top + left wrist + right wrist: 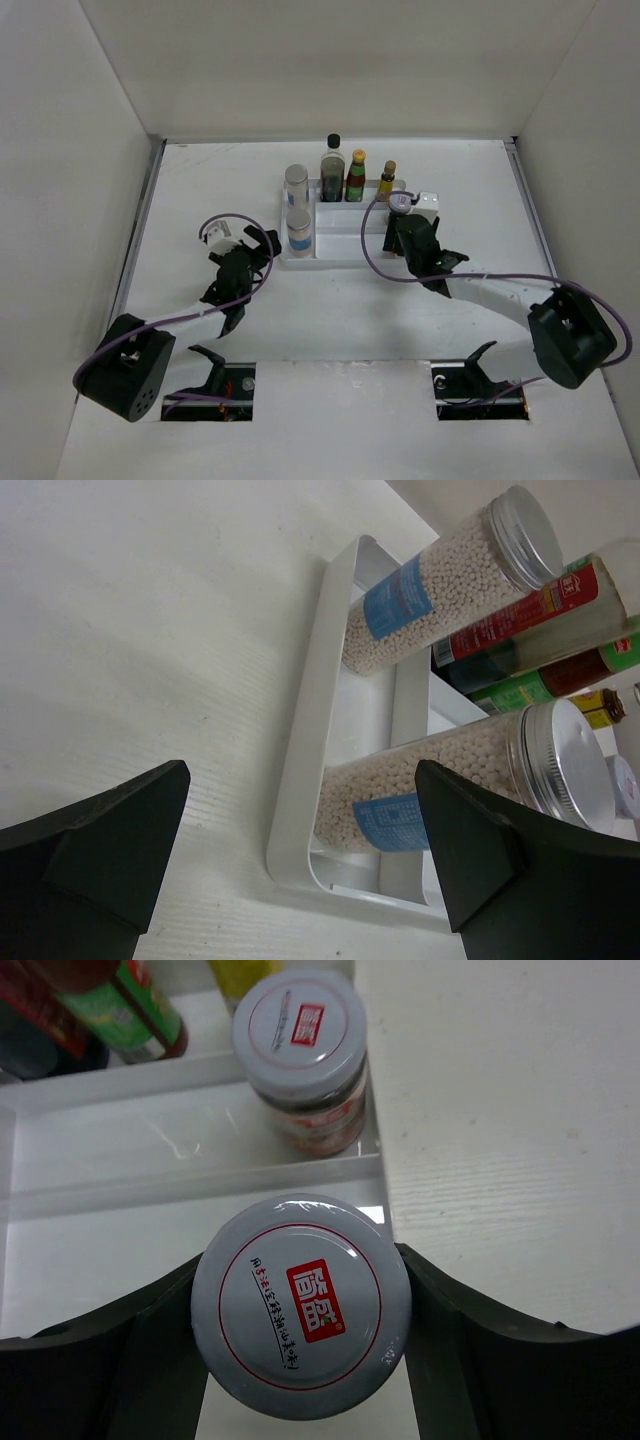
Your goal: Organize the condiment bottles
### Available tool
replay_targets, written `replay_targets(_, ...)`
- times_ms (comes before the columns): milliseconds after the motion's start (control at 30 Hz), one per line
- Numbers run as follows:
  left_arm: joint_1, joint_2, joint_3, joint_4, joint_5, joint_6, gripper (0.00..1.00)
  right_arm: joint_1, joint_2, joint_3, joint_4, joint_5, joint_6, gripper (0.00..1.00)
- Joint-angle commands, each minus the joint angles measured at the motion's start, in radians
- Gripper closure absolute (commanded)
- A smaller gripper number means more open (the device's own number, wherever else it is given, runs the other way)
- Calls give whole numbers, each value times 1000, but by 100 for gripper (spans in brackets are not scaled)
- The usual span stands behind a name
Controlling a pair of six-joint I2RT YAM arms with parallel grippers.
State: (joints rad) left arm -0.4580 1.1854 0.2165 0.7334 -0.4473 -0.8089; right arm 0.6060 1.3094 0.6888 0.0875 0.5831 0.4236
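The right gripper (302, 1270) is clamping one pinkish spice jar (300, 1310) by its lid at the near right end of the white tray (150, 1192), the other pinkish spice jar (300, 1040) standing just beyond (across a divider). The left gripper (300, 810) is hovering, jaws spread, left of the tray's two grey-lidded jars (440, 580), while three bottles (356, 178) are lining the far row.
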Motion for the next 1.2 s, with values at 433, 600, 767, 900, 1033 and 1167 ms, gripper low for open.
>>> replay_targets(433, 60, 23, 40, -18, -18, -9, 0, 21, 149, 40, 213, 38, -20, 11)
replay_targets(600, 72, 16, 58, -94, -68, -18, 0, 22, 33, 11, 215, 47, -31, 0)
replay_targets(767, 101, -15, 79, -172, -88, -18, 0, 15, -137, -46, 251, 73, -46, 0)
replay_targets(900, 115, -14, 92, -221, -88, -18, 0, 18, -248, -142, 336, 127, -19, 0)
replay_targets(1033, 124, 6, 106, -227, -88, -18, 0, 54, -311, -222, 431, 81, -14, 0)
replay_targets(1167, 126, 17, 106, -229, -93, -18, 0, 161, -322, -279, 540, 8, -29, 0)
